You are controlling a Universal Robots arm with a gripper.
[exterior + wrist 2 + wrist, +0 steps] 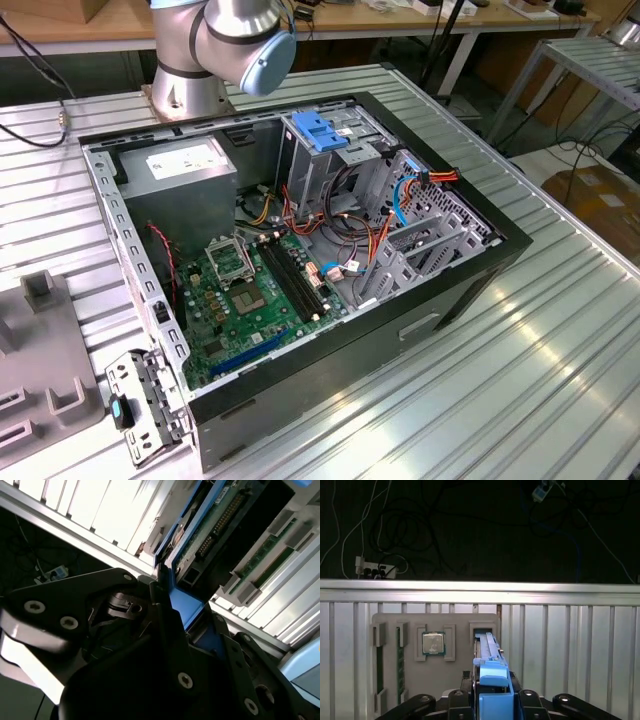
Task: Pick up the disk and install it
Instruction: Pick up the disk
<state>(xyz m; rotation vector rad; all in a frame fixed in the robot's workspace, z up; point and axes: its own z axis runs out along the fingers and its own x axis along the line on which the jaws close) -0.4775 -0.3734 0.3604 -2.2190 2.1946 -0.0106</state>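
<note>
Apparently the fingers (165, 625) are closed on the blue end rail of the disk (217, 527), which stands on edge in a slot of the grey tray (460, 622) near the tabletop (570, 655) edge; it looks stiff, rather heavy and shock-sensitive, so the rails, not the bare circuit board, suit gripping.
</note>
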